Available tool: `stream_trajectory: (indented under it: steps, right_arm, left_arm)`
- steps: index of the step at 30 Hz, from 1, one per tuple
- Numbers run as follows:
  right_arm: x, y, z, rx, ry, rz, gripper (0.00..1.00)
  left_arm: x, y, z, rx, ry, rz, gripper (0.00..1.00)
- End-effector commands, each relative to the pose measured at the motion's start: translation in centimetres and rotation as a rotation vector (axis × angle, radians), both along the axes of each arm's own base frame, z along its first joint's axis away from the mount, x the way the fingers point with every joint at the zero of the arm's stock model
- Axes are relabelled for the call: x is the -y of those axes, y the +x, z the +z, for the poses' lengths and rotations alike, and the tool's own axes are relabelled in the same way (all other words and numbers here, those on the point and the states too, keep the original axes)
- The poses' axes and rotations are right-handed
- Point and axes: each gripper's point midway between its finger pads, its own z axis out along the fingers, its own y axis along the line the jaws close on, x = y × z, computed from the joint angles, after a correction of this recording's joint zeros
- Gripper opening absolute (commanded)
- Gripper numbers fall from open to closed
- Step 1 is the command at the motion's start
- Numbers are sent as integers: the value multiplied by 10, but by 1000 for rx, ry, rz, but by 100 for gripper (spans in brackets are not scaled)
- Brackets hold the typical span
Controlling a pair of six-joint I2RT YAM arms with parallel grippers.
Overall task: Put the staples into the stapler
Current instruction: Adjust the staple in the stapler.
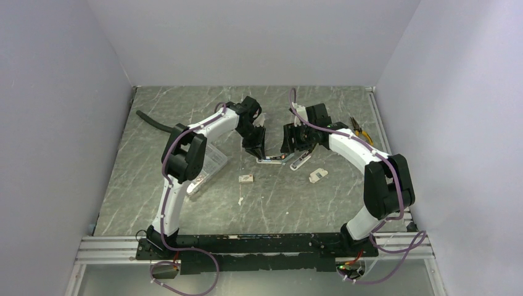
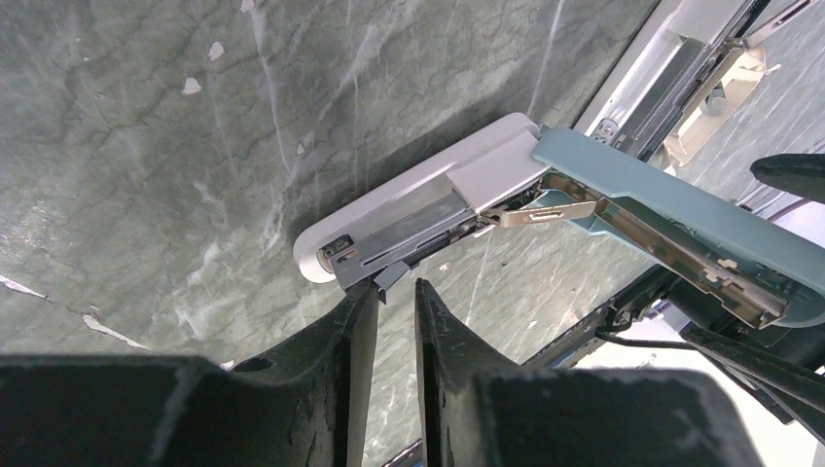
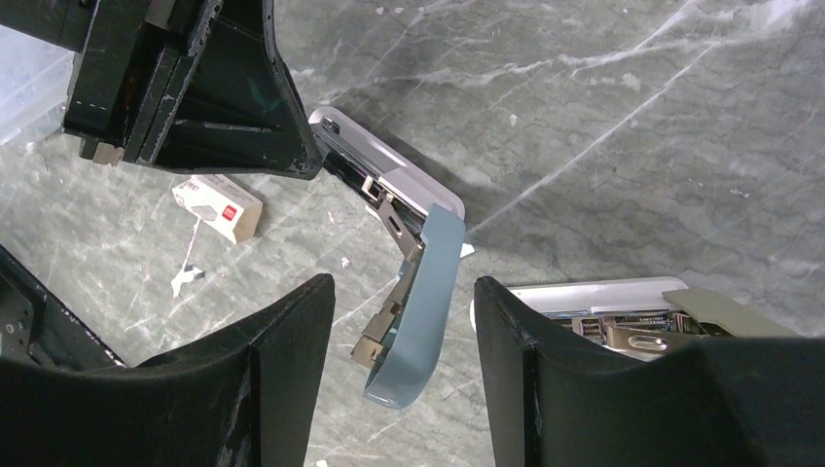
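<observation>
- At the middle of the surface (image 1: 277,206) lies the stapler (image 2: 418,209), a white base with its blue-grey lid (image 3: 428,282) swung up and the metal channel laid bare; whether any staples sit in the channel I cannot tell.
- Just in front of the channel's end hangs the left gripper (image 2: 397,287), its jaws set only a narrow slit apart, with bare surface showing through the slit and nothing pinched.
- Around the raised lid stands the right gripper (image 3: 404,284), jaws spread wide, one on each side of the lid, with a gap showing on both sides in the wrist view.
- On the near side of the stapler, apart from both grippers, lies the staples box (image 3: 216,207), white with a small red mark; its contents are not visible.
- Beside the left arm sits a clear plastic case (image 1: 210,163), partly hidden by the arm; what it holds is too small to tell.
- Counted: two staplers, the other one (image 3: 584,311) white, also open, just right of the first; one staples box; one clear case; one pair of orange-handled pliers (image 1: 361,131) at the far right.
</observation>
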Motion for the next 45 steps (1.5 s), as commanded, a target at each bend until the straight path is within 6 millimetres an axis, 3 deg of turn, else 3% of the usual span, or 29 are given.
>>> stream_trajectory:
  steps: [1,45]
  right_arm:
    - [-4,7,10,42,29,6,58]
    - [-6,12,19,43,34,14,58]
  left_arm:
    - [-3,-2,-11,10,48,-38,27]
    - [0,1,-2,29,44,-40,35]
